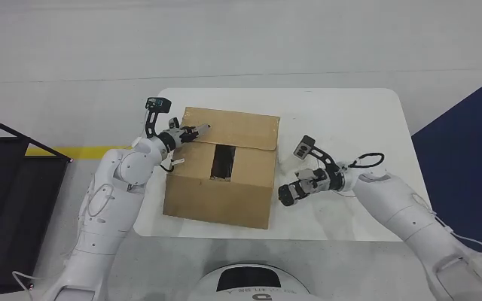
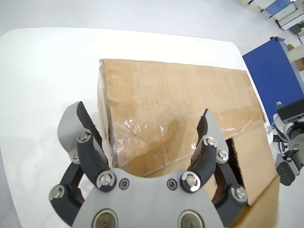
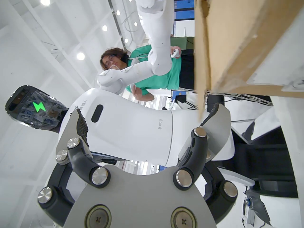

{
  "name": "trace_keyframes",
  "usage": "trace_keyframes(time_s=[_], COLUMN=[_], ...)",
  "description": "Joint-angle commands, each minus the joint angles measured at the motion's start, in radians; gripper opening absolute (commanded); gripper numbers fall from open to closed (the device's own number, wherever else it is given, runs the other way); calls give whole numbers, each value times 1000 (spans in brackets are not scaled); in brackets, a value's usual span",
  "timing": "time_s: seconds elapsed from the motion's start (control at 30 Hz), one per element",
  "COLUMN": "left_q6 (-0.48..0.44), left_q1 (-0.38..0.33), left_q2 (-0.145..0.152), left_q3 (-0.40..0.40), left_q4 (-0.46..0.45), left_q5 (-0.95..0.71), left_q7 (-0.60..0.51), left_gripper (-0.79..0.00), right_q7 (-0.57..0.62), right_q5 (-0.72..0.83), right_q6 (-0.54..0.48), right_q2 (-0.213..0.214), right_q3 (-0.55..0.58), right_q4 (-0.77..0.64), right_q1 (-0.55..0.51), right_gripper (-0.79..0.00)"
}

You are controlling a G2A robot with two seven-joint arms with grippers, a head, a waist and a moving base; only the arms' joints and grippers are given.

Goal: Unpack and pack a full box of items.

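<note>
A brown cardboard box (image 1: 226, 169) stands on the left part of the white table (image 1: 346, 120), its top flaps folded nearly flat with a dark narrow gap (image 1: 224, 162) between them. My left gripper (image 1: 194, 133) hovers open over the far left corner of the top; its fingers straddle the taped flap (image 2: 166, 110) without closing on it, gripper (image 2: 143, 115). My right gripper (image 1: 288, 193) is low beside the box's right side near the front corner, open and holding nothing (image 3: 149, 115). One right fingertip (image 3: 217, 112) lies close to the box's vertical corner edge (image 3: 201, 60).
The box takes up the left half of the table; bare tabletop lies to its right and behind it. The table's front edge (image 1: 301, 235) runs close under the box. A blue partition (image 1: 452, 143) stands off the right side, a black frame (image 1: 22, 173) off the left.
</note>
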Motion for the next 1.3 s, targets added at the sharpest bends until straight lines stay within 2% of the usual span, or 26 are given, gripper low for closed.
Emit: trace_keyframes(time_s=[0.0, 0.17, 0.37, 0.53, 0.77, 1.2, 1.27], left_q6=[0, 0, 0, 0, 0, 0, 4], left_q1=[0, 0, 0, 0, 0, 0, 4], left_q2=[0, 0, 0, 0, 0, 0, 0], left_q3=[0, 0, 0, 0, 0, 0, -16], left_q4=[0, 0, 0, 0, 0, 0, -17], left_q5=[0, 0, 0, 0, 0, 0, -29], left_q7=[0, 0, 0, 0, 0, 0, 29], left_gripper=[0, 0, 0, 0, 0, 0, 0], right_q7=[0, 0, -4, -52, -81, -72, -76], right_q5=[-39, -86, -59, -67, -57, 63, 78], right_q6=[0, 0, -4, -52, -81, -73, -76], right_q2=[-1, -7, -21, -38, -53, -84, -91], right_q3=[-14, -35, -47, -34, 0, 96, 110], right_q4=[6, 16, -20, -79, -111, -108, -101], right_q1=[5, 0, -11, -34, -70, -116, -117], right_gripper=[0, 0, 0, 0, 0, 0, 0])
